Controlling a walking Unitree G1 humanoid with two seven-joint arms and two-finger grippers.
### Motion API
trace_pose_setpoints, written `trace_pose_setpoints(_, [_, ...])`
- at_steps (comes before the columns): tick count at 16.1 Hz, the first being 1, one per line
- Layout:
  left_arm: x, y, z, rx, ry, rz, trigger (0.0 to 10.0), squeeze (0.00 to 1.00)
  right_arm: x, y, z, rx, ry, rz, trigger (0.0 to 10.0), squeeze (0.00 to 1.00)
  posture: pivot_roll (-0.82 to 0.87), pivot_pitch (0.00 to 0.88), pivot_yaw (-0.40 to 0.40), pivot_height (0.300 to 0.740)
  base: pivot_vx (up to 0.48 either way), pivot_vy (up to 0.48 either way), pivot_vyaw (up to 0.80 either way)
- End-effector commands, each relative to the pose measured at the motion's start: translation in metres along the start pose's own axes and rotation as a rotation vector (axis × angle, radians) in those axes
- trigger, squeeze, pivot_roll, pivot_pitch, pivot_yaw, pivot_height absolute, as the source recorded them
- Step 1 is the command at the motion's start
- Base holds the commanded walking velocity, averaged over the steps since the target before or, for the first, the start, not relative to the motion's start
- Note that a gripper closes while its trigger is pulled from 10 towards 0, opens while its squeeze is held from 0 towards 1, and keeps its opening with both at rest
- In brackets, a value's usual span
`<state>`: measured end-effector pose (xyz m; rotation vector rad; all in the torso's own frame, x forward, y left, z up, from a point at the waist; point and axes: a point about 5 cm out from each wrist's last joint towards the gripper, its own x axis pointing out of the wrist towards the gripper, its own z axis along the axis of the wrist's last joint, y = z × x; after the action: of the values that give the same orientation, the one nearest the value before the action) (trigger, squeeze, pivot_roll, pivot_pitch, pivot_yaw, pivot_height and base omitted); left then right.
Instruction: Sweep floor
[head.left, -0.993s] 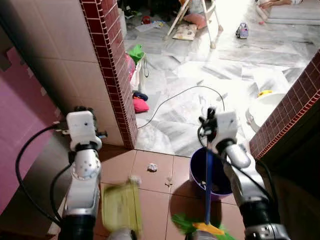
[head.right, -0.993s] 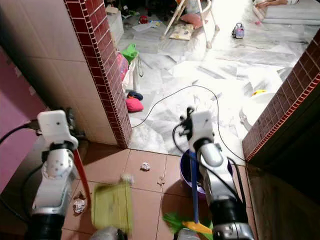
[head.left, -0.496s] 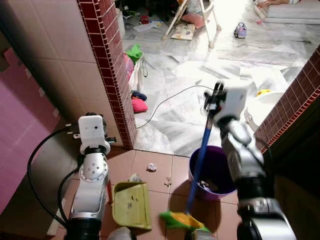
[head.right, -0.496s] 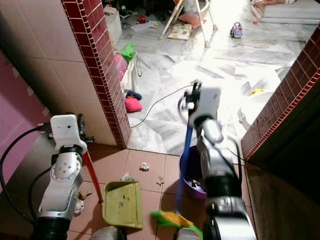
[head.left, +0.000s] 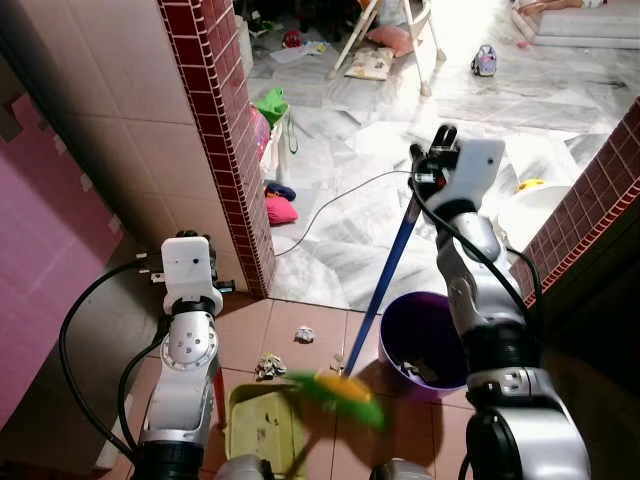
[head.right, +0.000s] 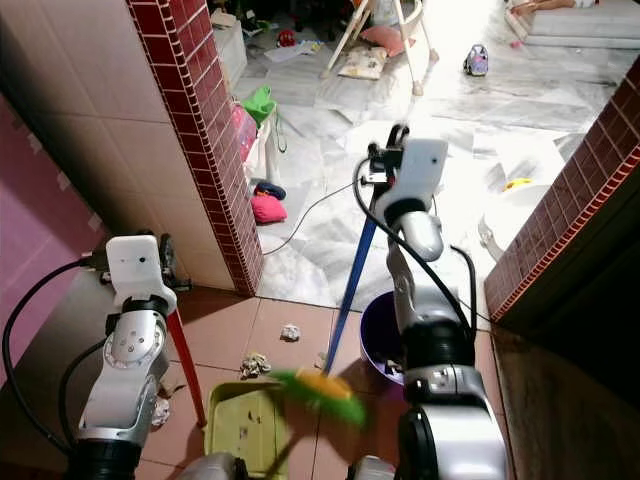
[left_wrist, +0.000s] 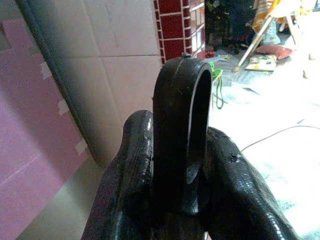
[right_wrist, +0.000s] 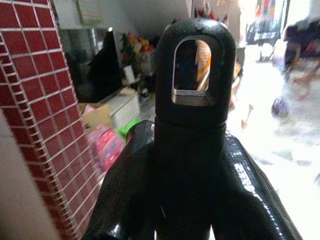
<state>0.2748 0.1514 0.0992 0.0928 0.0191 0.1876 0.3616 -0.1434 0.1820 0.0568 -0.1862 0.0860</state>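
Note:
My right gripper is raised over the marble floor, shut on the black top end of a blue-handled broom. The broom slants down and to the left. Its green and yellow head is blurred at the mouth of the yellow-green dustpan. My left gripper is shut on the black loop at the end of the dustpan's red handle. One crumpled scrap lies at the pan's far edge, and another lies further out on the brown tiles.
A purple bucket with rubbish stands right of the broom. A red brick pillar rises at the left and a brick wall at the right. A black cable, pink clothes and a white basin lie on the marble beyond.
My right gripper has lifted and moved away from me, swinging the broom head left from beside the bucket to the dustpan's mouth. A scrap now lies at the pan's far edge.

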Motion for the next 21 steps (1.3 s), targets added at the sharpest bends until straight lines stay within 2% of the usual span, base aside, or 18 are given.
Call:
trace_pose_setpoints(1, [0.002, 0.001, 0.006, 0.0, -0.022, 0.004, 10.0, 0.0, 0.007, 0.0, 0.021, -0.099, -0.106, -0.013, 10.0, 0.0, -0.08, 0.0, 0.032, 0.74, 0.0, 0.0, 0.0])
trace_pose_setpoints(4, [0.001, -0.001, 0.006, -0.006, -0.02, 0.004, 10.0, 0.0, 0.005, -0.002, 0.03, -0.251, -0.199, -0.055, 10.0, 0.0, -0.07, 0.0, 0.032, 0.74, 0.0, 0.0, 0.0])
trace_pose_setpoints(7, [0.0, -0.001, 0.006, -0.005, -0.017, -0.002, 10.0, 0.0, 0.004, -0.002, 0.024, -0.252, -0.199, -0.063, 10.0, 0.0, -0.06, 0.0, 0.036, 0.74, 0.0, 0.0, 0.0])
trace_pose_setpoints(8, [0.001, -0.001, 0.006, -0.005, -0.015, 0.0, 10.0, 0.0, 0.0, 0.003, 0.019, -0.274, -0.204, -0.05, 10.0, 0.0, -0.06, 0.0, 0.037, 0.74, 0.0, 0.0, 0.0])
trace_pose_setpoints(12, [0.004, -0.003, 0.008, -0.031, -0.014, -0.004, 10.0, 0.0, -0.007, 0.013, 0.006, -0.242, -0.177, -0.031, 10.0, 0.0, -0.06, 0.0, 0.045, 0.74, 0.0, 0.0, 0.0])
trace_pose_setpoints(14, [0.003, -0.005, 0.008, -0.03, -0.02, -0.021, 10.0, 0.0, -0.013, 0.021, -0.01, -0.094, -0.091, 0.009, 10.0, 0.0, -0.06, 0.0, 0.047, 0.74, 0.0, 0.0, 0.0])
trace_pose_setpoints(16, [0.003, -0.005, 0.008, -0.032, -0.017, -0.014, 10.0, 0.0, -0.019, 0.031, -0.022, 0.004, -0.02, 0.048, 10.0, 0.0, -0.06, 0.0, 0.047, 0.74, 0.0, 0.0, 0.0])
trace_pose_setpoints(19, [0.003, -0.003, 0.01, -0.009, -0.029, 0.014, 10.0, 0.0, -0.026, 0.04, -0.026, -0.033, -0.03, 0.064, 10.0, 0.0, -0.06, 0.0, 0.039, 0.74, 0.0, 0.0, 0.0])
trace_pose_setpoints(21, [0.002, 0.003, 0.01, 0.001, -0.026, 0.047, 10.0, 0.0, -0.027, 0.042, -0.024, -0.014, -0.031, 0.079, 10.0, 0.0, -0.06, 0.0, 0.035, 0.74, 0.0, 0.0, 0.0])
